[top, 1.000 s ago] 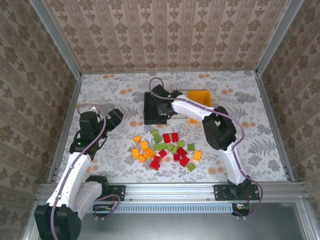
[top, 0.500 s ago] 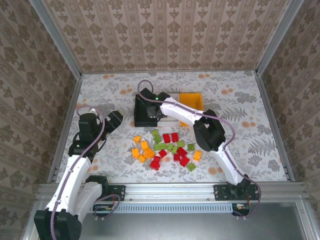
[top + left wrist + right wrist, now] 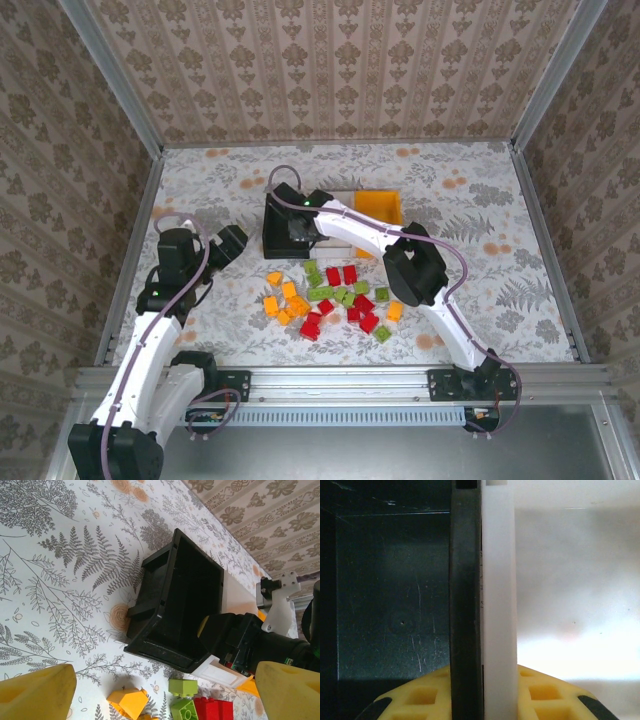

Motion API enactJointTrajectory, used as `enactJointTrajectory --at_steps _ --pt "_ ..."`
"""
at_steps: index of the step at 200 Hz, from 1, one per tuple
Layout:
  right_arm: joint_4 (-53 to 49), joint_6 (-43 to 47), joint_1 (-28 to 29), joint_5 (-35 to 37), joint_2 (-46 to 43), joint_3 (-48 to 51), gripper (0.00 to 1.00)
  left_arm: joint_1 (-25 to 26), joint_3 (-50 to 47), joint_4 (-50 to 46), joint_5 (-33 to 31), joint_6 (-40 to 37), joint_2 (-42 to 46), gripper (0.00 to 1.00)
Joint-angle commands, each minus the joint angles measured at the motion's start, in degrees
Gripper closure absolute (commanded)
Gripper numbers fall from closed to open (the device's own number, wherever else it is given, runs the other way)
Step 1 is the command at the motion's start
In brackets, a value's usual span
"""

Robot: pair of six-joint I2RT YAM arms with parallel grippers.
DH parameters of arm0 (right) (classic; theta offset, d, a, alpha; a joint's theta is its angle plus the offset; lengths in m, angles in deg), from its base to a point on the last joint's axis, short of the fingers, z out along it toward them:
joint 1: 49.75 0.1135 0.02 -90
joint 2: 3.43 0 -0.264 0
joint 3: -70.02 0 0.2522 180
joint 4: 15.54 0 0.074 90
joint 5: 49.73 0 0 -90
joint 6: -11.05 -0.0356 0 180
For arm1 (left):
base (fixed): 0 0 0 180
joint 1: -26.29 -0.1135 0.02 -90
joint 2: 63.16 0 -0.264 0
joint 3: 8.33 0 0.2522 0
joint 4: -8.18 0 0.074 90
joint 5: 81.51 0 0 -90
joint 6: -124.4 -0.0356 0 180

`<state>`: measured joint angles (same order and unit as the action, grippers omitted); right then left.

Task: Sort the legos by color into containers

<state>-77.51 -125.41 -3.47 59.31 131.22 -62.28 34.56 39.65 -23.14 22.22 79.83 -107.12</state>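
Currently the right gripper (image 3: 482, 697) sits at the containers (image 3: 330, 215), its two yellow fingers (image 3: 420, 700) straddling the joined walls where the black bin (image 3: 390, 605) meets the white bin (image 3: 570, 580). One finger is inside each bin and both lie close against that double wall, so the gripper is pinching it. Both bin floors look bare in the right wrist view. From above, the right arm reaches across the tabletop (image 3: 480, 200) to the left end of the row, with the orange-yellow bin (image 3: 382, 207) at the row's right end.

The legos (image 3: 330, 298) lie loose on the tabletop just in front of the row, between it and the arm bases. They form a mixed scatter, with orange-yellow bricks mostly to the left and red and light green ones across the middle and right.

The left gripper (image 3: 232, 240) hangs above the tabletop to the left of the black bin, apart from it. Its fingers are spread wide with nothing between them, and it points toward the bin and the nearest bricks.
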Motion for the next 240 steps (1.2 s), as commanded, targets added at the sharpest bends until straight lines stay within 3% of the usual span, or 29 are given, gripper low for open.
enactJointTrajectory --at_steps 1,49,93,164,240 --pt "-0.34 0.15 0.69 -0.42 -1.61 0.08 0.64 0.13 0.32 -0.55 0.94 -1.40 0.98 0.01" --pt "2.78 2.78 0.87 0.58 -8.01 2.35 0.40 0.15 1.92 -1.03 1.46 -2.00 1.12 0.00" --pt "10.32 3.65 1.46 0.60 -24.83 21.03 0.30 0.58 2.60 0.93 2.78 -2.72 1.64 0.00" --pt "6.36 1.19 0.68 1.30 -45.83 51.43 0.30 6.56 1.93 0.04 0.16 -3.55 0.40 0.00" --pt "5.83 2.42 -2.25 -1.82 -44.18 60.96 0.38 7.10 0.79 0.19 0.77 -2.39 -2.47 0.00"
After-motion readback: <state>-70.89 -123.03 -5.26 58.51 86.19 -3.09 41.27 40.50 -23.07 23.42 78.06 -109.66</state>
